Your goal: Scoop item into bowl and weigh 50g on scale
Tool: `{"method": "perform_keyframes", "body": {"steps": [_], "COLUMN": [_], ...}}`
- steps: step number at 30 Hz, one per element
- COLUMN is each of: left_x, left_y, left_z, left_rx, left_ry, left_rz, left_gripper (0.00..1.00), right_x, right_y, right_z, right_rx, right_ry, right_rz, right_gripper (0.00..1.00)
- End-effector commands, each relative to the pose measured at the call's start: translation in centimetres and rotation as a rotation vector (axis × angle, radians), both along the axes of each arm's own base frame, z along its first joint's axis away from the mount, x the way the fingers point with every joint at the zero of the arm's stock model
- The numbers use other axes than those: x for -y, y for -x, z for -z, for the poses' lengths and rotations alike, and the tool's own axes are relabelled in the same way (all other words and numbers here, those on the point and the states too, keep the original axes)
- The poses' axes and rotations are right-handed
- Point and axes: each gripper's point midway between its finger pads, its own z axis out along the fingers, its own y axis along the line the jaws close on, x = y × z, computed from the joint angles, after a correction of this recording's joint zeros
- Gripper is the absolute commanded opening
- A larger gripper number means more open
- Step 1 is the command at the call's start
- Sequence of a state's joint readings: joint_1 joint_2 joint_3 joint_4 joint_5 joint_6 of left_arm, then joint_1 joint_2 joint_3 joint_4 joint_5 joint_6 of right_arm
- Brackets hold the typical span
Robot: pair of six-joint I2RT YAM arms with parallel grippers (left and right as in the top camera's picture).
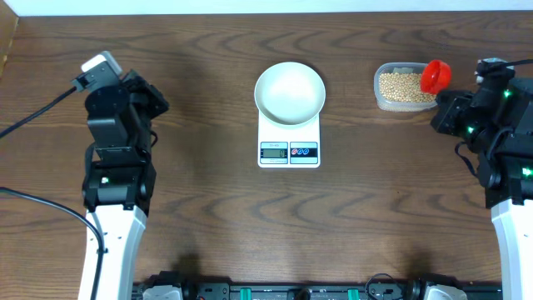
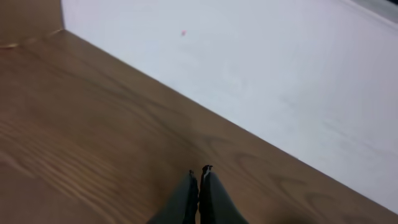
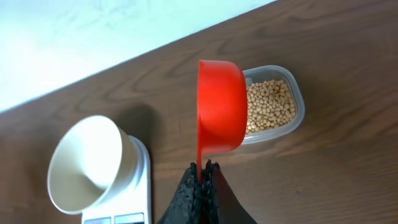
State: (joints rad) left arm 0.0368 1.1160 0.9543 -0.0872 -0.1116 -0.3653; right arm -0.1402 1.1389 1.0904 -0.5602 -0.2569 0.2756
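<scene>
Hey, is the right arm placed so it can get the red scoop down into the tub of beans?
Probably yes. The right gripper, shut on the handle of the red scoop, holds it over one end of the clear tub. The tub has no lid, the beans lie exposed, and nothing blocks the way.

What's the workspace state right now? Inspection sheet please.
Surface: dark wood table, no spills seen.
Job's things: bowl on scale, looks empty; beans in clear tub, right of scale.
Clutter: nothing seen.
Grippers: left gripper shut, empty; right gripper shut on red scoop handle, scoop by the tub.
Cables: black cable of left arm, far left.
Surroundings: white wall behind table.
</scene>
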Motion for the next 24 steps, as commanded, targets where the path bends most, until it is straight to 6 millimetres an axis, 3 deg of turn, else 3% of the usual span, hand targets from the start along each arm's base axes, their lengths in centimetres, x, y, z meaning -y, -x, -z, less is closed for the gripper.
{"method": "perform_keyframes", "body": {"steps": [1,6,11,18,24], "left_x": [-0.3,0.9,6.6,13.0,16.9], "left_y": [-0.6,-1.2,-1.0,3.7,6.5], "left_z": [1.5,3.4,3.8,7.6,9.0], "left_rx": [-0.041,-0.1,-0.107,-0.235,-0.261], "left_ry": [-0.012,-0.001,-0.164,-0.143,-0.281], "left_rz": [-0.003,0.069,0.493,0.908,1.135], "left_gripper": [0.08,0.08,0.07,0.08,0.08], "right_x": [0.5,0.6,1.3,2.0,2.0], "right_y": [-0.3,-0.5,-0.8,-0.6,-0.6], "right_z": [-0.7,-0.3,0.1,0.4,0.4], "right_rx": [0.0,-0.023,-0.029,-0.039,-0.041], "right_ry": [-0.097,-0.14,-0.11,-0.079,-0.079], "right_rz": [0.094,0.123,0.147,0.181,0.18], "right_gripper": [0.01,0.02,0.01,0.01,0.01]}}
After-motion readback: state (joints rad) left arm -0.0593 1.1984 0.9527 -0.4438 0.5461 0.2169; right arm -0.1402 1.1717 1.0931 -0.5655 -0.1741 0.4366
